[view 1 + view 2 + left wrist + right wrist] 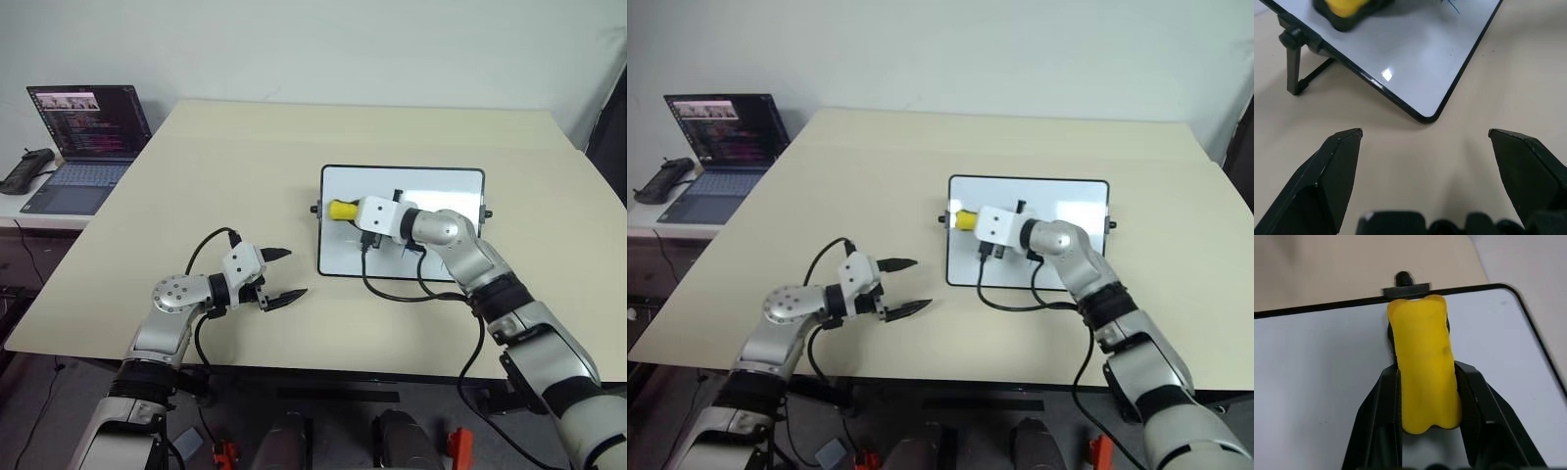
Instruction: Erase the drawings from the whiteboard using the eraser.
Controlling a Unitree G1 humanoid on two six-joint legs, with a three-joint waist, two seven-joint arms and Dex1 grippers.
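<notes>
On the beige worktop (245, 157), the whiteboard (431, 186) stands tilted on its stand. Right end effector (1425, 396) grips the yellow eraser (342, 210) against the board's left edge. Left end effector (281, 275) hovers wide open near the board's lower left corner, holding nothing.

Yellow eraser (1425, 367) with a black underside, between black fingers (1376, 426). Glossy white whiteboard (431, 186) edged by a thin black frame, bearing a small blue drawing (1452, 6). Plain beige table (245, 157). Laptop (83, 147): grey-blue body, dark screen with coloured text lines.
</notes>
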